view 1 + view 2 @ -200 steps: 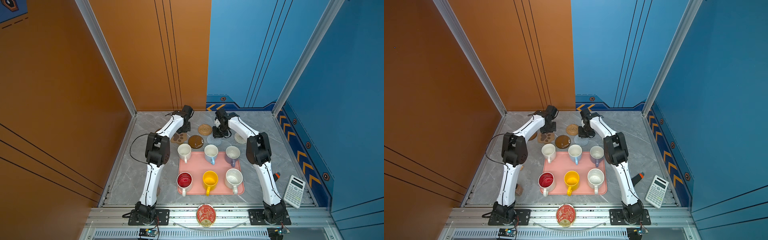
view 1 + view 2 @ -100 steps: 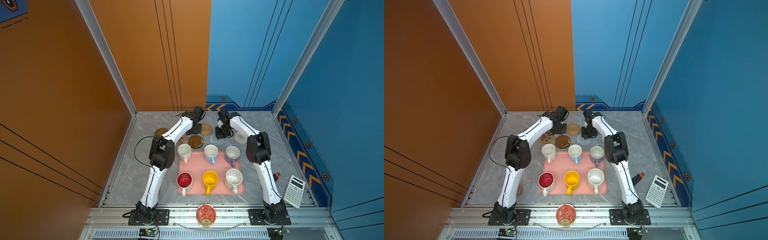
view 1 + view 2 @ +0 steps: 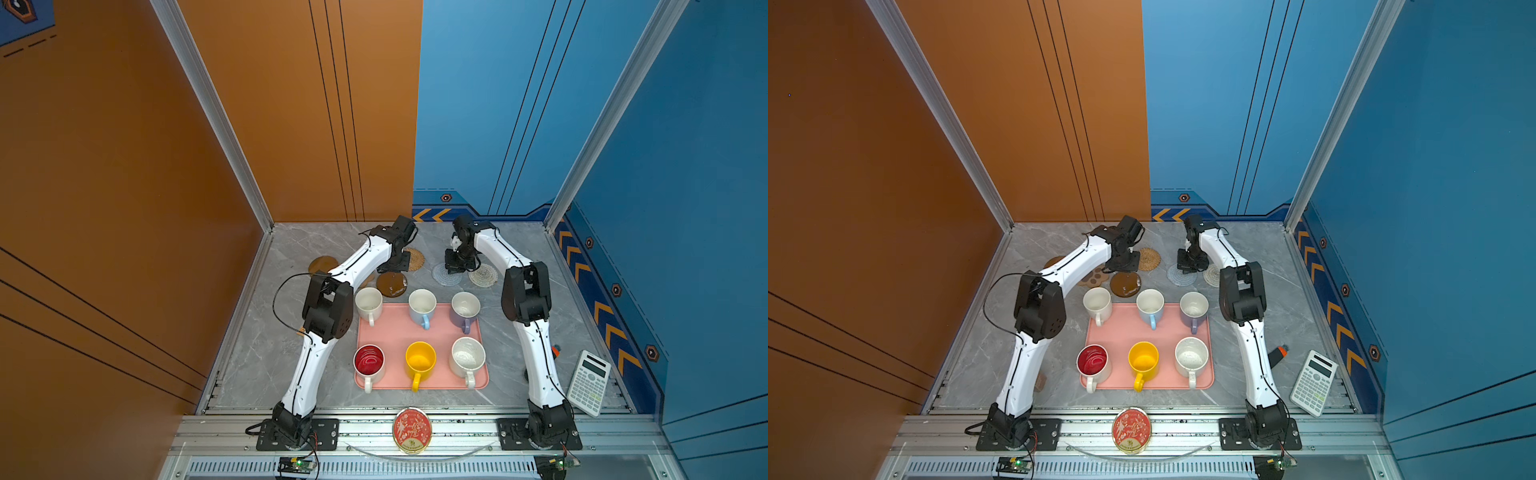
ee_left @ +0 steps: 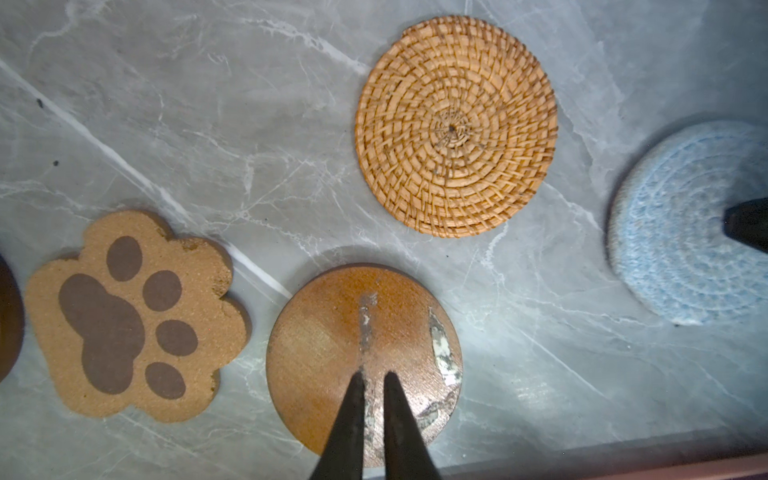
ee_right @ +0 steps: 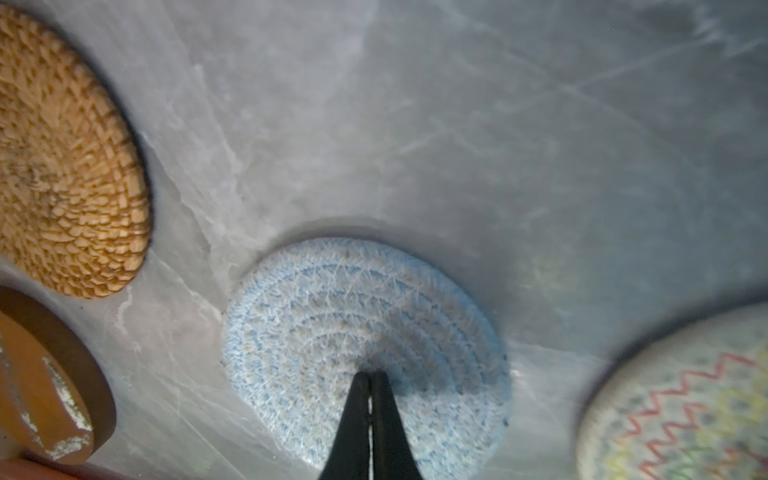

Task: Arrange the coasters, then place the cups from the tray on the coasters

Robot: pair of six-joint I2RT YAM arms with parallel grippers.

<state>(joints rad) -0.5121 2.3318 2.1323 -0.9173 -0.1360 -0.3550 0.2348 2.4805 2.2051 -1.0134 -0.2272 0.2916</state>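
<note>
left pincer point(image 4: 372, 376) moved onto brown disc point(image 4: 324, 345), closed | right pincer point(image 5: 370, 374) closed | six coasters point(image 3: 413, 259) | six cups point(image 3: 420, 361) on tray point(image 3: 395, 332)

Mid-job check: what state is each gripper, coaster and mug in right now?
Left gripper: shut, tips over scuffed brown round disc coaster.
Right gripper: shut, tips on blue-grey crocheted round coaster.
Woven rattan round coaster: flat, bare.
Tan paw-print coaster: flat, bare.
Cream crocheted round coaster: flat, bare.
Six handled mugs: upright on salmon-pink tray.
</note>
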